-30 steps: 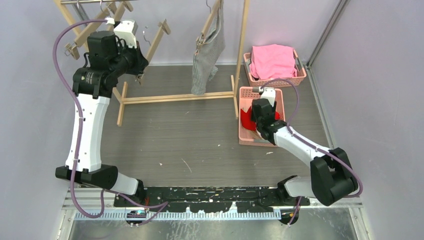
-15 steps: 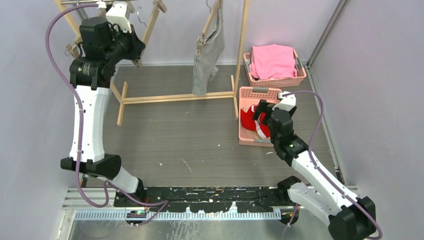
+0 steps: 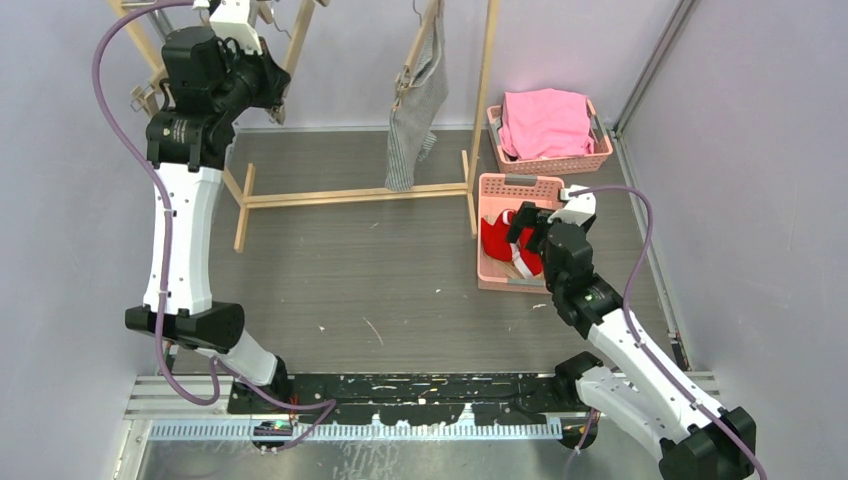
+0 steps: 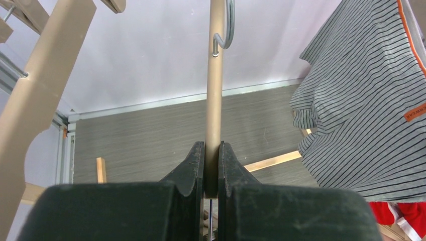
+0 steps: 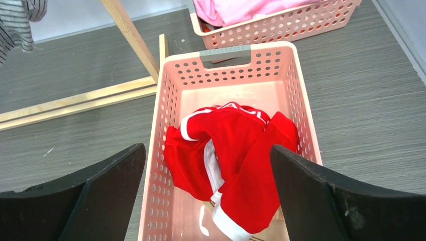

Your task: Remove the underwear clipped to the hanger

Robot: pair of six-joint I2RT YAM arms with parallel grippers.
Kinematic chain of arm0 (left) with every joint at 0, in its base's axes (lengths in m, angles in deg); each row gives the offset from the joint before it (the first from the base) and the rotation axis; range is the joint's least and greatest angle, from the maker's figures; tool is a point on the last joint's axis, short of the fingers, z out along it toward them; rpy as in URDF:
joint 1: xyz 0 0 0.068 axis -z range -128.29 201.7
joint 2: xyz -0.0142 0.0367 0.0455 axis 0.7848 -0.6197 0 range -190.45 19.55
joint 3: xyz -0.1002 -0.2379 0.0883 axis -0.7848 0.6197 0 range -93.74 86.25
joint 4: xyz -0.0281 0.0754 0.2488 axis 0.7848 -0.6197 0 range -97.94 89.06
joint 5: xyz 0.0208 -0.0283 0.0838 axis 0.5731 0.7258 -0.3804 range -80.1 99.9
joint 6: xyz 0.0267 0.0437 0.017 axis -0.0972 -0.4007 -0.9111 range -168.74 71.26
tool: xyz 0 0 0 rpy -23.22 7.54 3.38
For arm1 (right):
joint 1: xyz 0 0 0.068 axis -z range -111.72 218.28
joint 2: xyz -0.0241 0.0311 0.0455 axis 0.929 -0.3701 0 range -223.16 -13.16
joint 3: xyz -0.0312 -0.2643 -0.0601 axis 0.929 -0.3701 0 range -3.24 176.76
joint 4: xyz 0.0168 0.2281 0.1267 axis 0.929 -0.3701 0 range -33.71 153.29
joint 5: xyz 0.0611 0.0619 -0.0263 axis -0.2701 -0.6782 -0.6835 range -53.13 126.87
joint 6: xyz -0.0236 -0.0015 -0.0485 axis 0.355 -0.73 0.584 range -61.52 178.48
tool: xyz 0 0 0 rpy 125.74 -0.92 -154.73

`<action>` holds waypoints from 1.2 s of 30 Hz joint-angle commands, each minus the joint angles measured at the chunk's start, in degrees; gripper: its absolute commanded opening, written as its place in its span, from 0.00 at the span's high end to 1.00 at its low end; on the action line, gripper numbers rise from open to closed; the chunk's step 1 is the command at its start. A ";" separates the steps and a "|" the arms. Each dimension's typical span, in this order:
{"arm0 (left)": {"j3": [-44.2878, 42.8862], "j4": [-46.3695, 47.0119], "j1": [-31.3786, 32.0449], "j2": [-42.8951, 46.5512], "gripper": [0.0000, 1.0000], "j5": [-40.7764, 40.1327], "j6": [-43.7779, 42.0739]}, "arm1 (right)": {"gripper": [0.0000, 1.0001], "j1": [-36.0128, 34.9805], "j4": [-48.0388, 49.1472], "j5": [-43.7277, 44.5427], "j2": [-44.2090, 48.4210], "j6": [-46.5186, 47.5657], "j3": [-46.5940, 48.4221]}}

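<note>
Red underwear [image 5: 231, 150] now lies loose in the near pink basket [image 5: 226, 52], crumpled, white trim showing, touched by nothing. A second ago the right gripper [image 5: 208, 170] was down inside that basket with its jaws partly closed. It has since drawn back above the basket and spread its jaws to their full width, and it holds nothing. Finding: the red piece has been released and that drop is complete.

The left gripper [image 4: 211, 165] remains clamped tight on the bar of a bare wooden hanger [image 4: 215, 90], whose metal hook [image 4: 226, 30] shows above. Over the same second this arm has carried the hanger higher at the far left of the wooden rack [image 3: 350, 195].

Outstanding: the grey-and-white striped underwear [image 4: 361, 110] hangs from a second hanger [image 3: 428, 35] at the rack's right end, apparently clipped. I judge this to be the next item, with the right arm free to take it. No cream piece can be made out.

Surface: grey wood-grain board [image 3: 380, 270], with a few pale specks. Room: plain lavender walls [image 3: 60, 200] close on three sides. A far basket [image 3: 590, 160], just beyond the near one, holds a pink cloth [image 3: 545, 120].
</note>
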 commanded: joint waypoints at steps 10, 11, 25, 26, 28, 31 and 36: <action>7.97 12.59 -0.68 7.97 1.00 -0.61 1.62 | 0.00 -1.03 2.98 -1.48 -2.50 -0.10 0.35; 8.90 12.94 -0.68 8.74 1.00 -0.54 1.76 | 0.00 -1.12 2.99 -1.45 -2.70 -0.07 0.34; 5.46 11.52 -0.76 7.79 1.00 -2.03 0.45 | 0.00 -2.53 3.09 -1.63 -3.63 -0.07 0.05; 4.58 10.96 -0.72 7.07 1.00 -2.08 0.36 | 0.00 -2.60 3.00 -1.63 -3.66 -0.04 0.16; 3.93 10.55 -0.76 6.02 1.00 -2.08 0.33 | 0.00 -2.72 2.83 -1.60 -3.47 0.04 0.17; 4.03 10.77 -0.81 5.28 1.00 -2.16 0.28 | 0.00 -2.76 2.59 -1.35 -3.39 0.21 0.24; 4.94 11.08 -0.85 4.90 1.00 -2.12 0.32 | 0.00 -2.80 2.53 -1.09 -3.56 0.59 0.41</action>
